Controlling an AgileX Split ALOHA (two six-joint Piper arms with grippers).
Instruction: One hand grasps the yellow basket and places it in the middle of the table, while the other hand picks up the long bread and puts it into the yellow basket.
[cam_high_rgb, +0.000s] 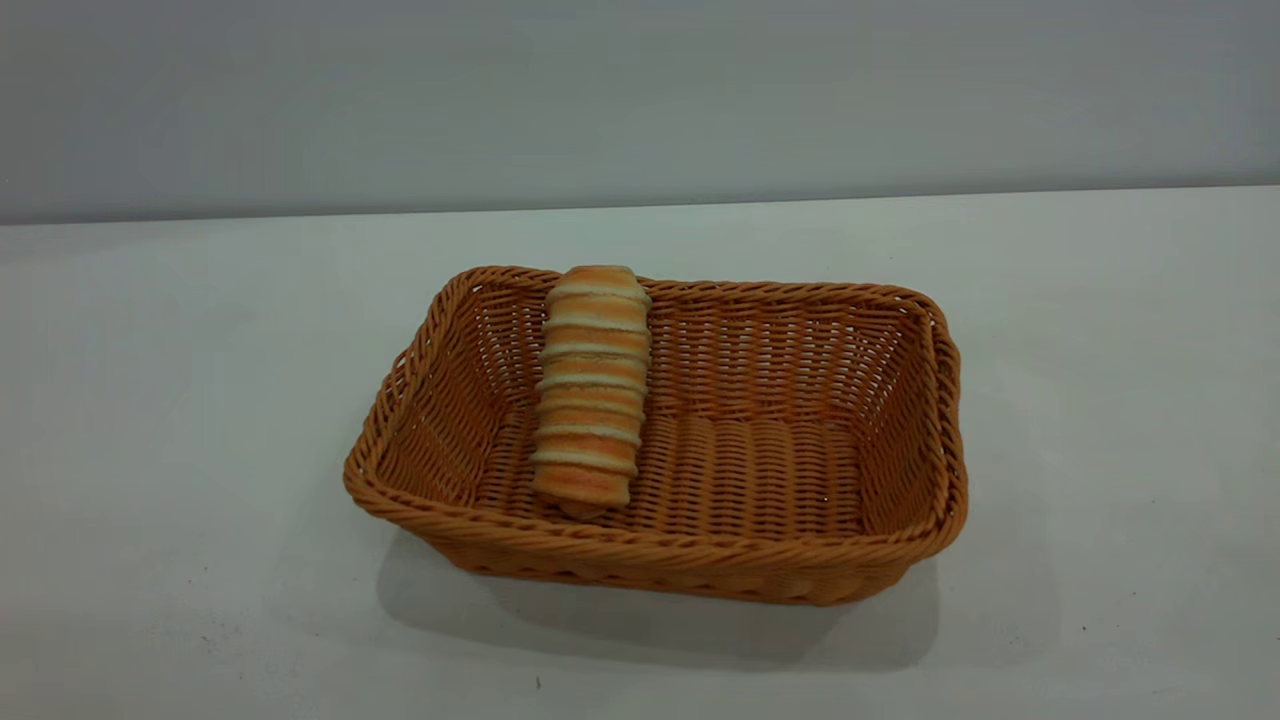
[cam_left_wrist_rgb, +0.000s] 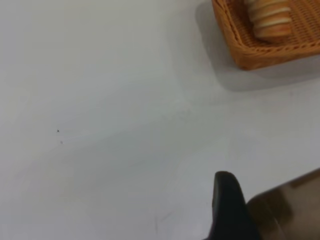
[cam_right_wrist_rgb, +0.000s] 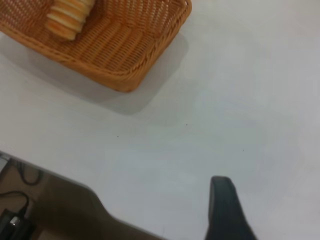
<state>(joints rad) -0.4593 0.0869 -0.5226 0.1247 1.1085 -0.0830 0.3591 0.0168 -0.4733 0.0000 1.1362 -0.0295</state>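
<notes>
With the long bread propped on the far wall inside the yellow basket mid-table, both grippers hang well clear of it, jaw states untellable.

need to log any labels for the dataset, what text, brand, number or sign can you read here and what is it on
None: no view shows any readable text, brand, number or sign.
The yellow basket is plain weave with no tag.
The long bread shows only its ridges.
The table carries only tiny dark specks, not writing.
</notes>
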